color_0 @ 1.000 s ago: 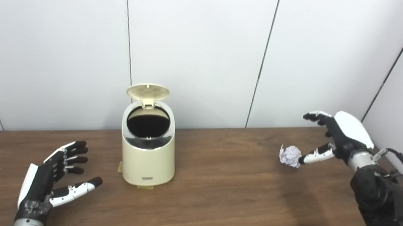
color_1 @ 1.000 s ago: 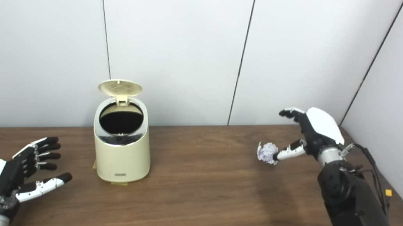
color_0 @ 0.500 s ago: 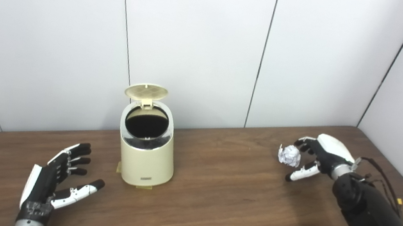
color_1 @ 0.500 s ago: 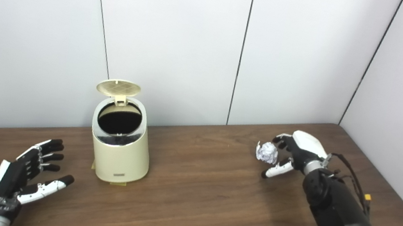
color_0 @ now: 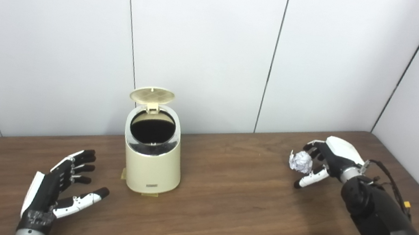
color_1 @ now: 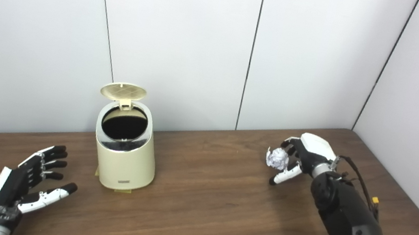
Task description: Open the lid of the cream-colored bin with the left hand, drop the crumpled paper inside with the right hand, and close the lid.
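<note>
1. Your right hand (color_0: pixel 326 160) is at the far right of the table (color_0: pixel 229 210), fingers and thumb spread in a loose cup around the crumpled paper (color_0: pixel 301 162). The fingers curl over its top and far side and the thumb reaches out below and in front. From these views you cannot tell whether any fingertip is pressing the ball; the hand does not look clamped on it.

2. The paper sits just inside that cup, on or barely above the tabletop, on the side of the palm facing the bin.

3. Judged from this, you are in the pick-up step: the lid is done, the drop is not.

4. The next move calls for closing fingers and thumb onto the ball until it is firmly pinched, then lifting clear. The ball is light and springy, so a half-closed hand may nudge it away.

5. The cream-colored bin (color_0: pixel 152 158) stands well apart to the left, upright, its lid (color_0: pixel 153 95) tipped back on the rear hinge and the dark mouth fully exposed. You will need a long carry across the table, ending above that opening.

6. Your left hand (color_0: pixel 55 190) rests near the bin's left front, fingers spread, holding nothing, waiting to close the lid.
</note>
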